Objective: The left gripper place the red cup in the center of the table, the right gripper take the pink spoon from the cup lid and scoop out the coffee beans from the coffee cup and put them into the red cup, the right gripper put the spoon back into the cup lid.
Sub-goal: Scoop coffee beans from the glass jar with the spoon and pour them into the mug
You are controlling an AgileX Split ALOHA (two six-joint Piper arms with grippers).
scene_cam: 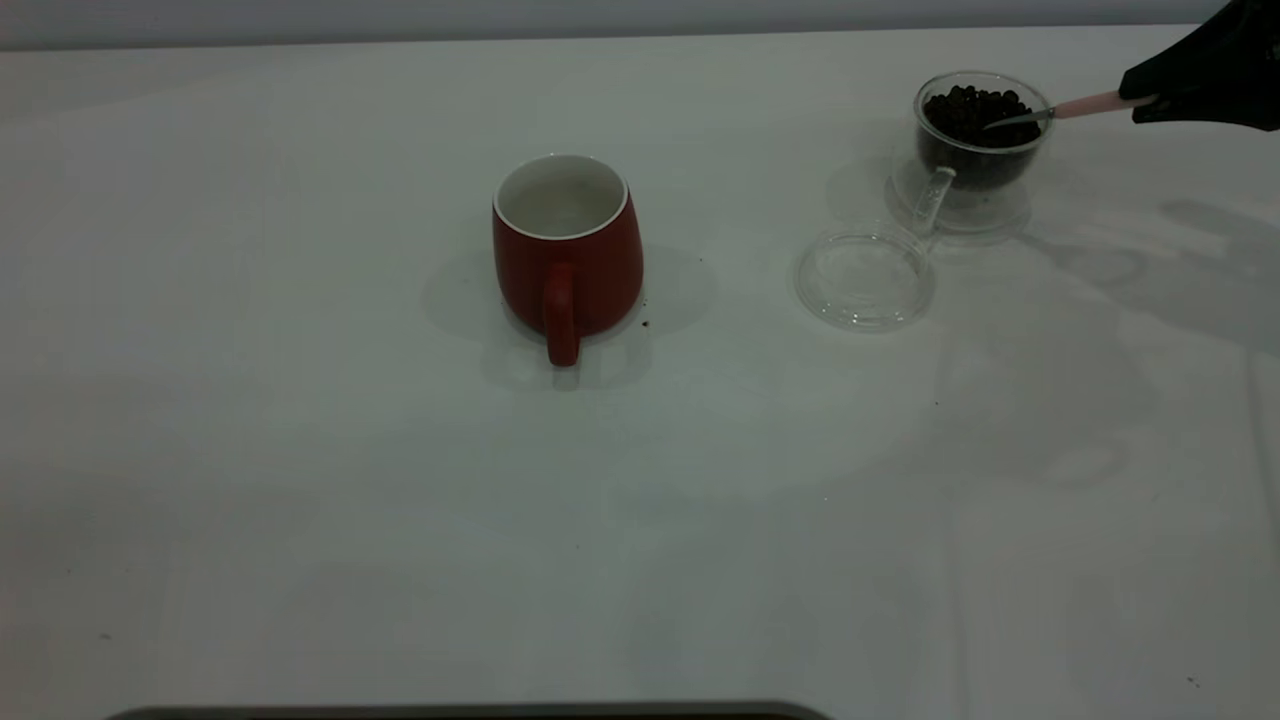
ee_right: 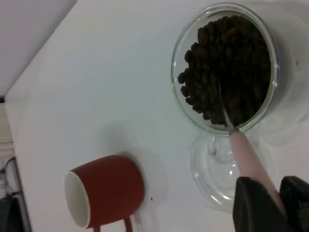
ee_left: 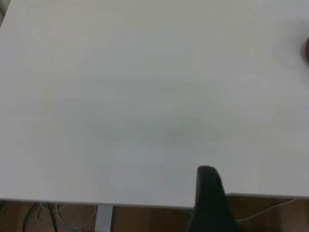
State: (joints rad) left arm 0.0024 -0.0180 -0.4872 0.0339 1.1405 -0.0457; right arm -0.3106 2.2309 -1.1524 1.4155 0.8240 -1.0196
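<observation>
Exterior view: right gripper (scene_cam: 1143, 104) fingers clamped on pink spoon (scene_cam: 1060, 110) — bowl among coffee beans (scene_cam: 975, 112).

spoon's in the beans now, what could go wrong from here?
1. The right gripper holds the pink spoon at the far end of its handle, so the spoon may twist under load.
2. The coffee beans are heaped near the coffee cup rim; scooping may flick some out.
3. The red cup stands well apart, past the cup lid; beans may drop in transit.
</observation>
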